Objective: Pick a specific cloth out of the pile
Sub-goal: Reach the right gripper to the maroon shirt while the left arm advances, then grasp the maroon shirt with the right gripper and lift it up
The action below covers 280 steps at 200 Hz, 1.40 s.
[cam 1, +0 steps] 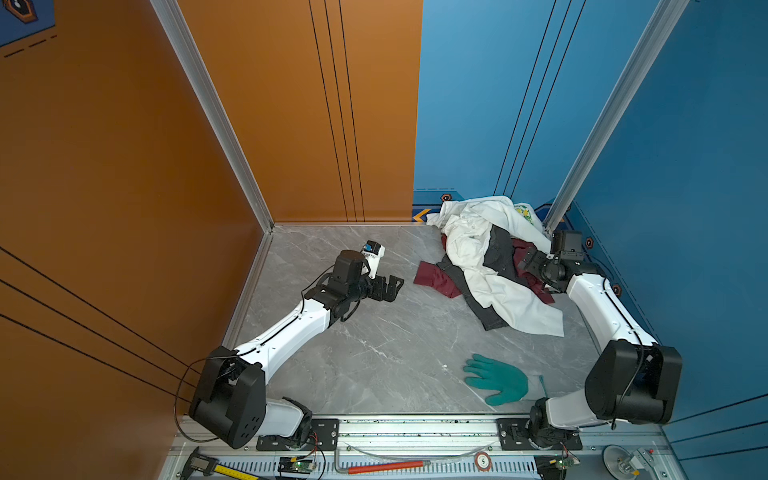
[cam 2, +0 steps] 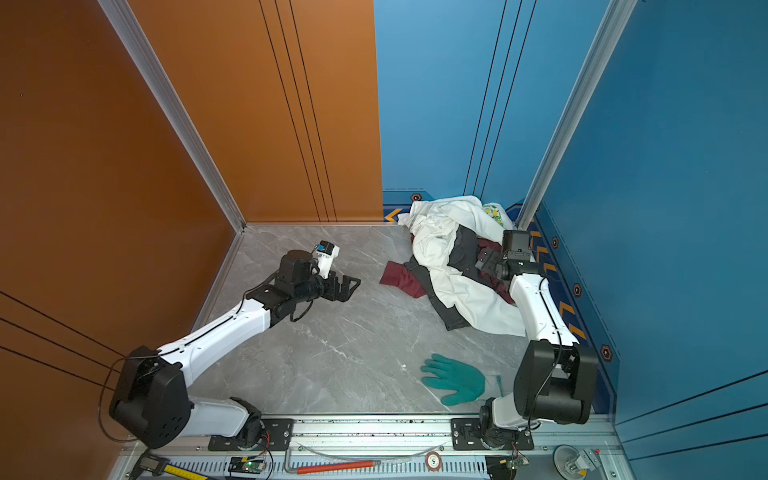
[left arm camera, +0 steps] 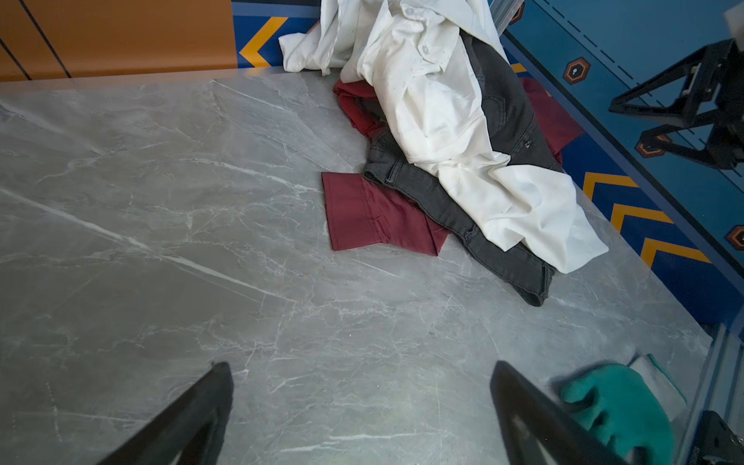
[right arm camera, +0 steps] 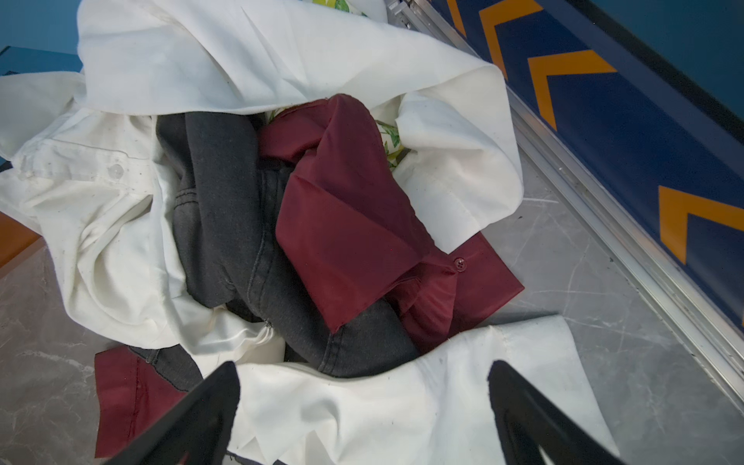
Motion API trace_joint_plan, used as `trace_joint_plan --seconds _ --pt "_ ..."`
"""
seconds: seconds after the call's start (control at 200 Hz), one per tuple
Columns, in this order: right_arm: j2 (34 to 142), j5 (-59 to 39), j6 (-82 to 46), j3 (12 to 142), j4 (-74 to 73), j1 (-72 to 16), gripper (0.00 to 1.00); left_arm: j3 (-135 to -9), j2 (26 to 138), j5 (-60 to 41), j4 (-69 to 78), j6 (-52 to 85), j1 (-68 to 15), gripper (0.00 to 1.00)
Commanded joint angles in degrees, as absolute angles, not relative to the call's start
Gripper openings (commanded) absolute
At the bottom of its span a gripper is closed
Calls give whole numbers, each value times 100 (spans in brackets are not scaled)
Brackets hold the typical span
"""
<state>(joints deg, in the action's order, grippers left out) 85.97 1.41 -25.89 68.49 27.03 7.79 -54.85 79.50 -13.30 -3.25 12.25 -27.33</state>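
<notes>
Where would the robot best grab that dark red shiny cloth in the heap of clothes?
Probably the flat end of the dark red, shiny cloth sticking out from under the dark grey denim garment onto the grey marble table. Come from the open-table side, near the open left gripper: nothing covers that end.

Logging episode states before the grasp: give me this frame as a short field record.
target: maroon cloth, partly under grey garment and white garment
location: pile in far right corner of table
left end effector: open, over bare table, short of pile
right end effector: open, over pile, gripping nothing
other: teal glove, apart from pile
</notes>
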Motion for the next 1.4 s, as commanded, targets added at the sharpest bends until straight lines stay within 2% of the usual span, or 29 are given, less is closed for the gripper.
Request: trace_joint_plan --seconds 0.0,0.415,0.586,0.671,0.746,0.816,0.861,1.126,1.397 --pt "8875 -35 -2698 7172 2828 841 96 -5603 7997 -1135 -465 1030 -2859 100" --pt "9998 -492 -2833 7780 2689 1037 87 -5612 8076 -953 -485 1020 -2979 100" --pt "10351 -642 -2892 7985 2603 909 74 -5623 8095 -875 -499 987 -2997 100" --pt "10478 -597 -2913 8062 2534 882 62 -5623 8086 -845 -514 967 -2990 100" --pt "10555 -821 -2935 8137 2475 897 31 -5608 8075 -804 -522 947 -3005 100" --pt "10548 -829 -2936 8197 2455 888 9 -5601 8053 -765 -519 932 -3014 100" --pt "10496 -771 -2940 8230 2444 883 0 -5599 8053 -745 -519 925 -3011 100" --pt "10040 -604 -2996 8585 2454 1033 0 -5618 8101 -723 -511 947 -3011 99" --pt "10033 -668 -3208 9647 2551 1270 0 -5617 8176 -684 -511 958 -3019 99"
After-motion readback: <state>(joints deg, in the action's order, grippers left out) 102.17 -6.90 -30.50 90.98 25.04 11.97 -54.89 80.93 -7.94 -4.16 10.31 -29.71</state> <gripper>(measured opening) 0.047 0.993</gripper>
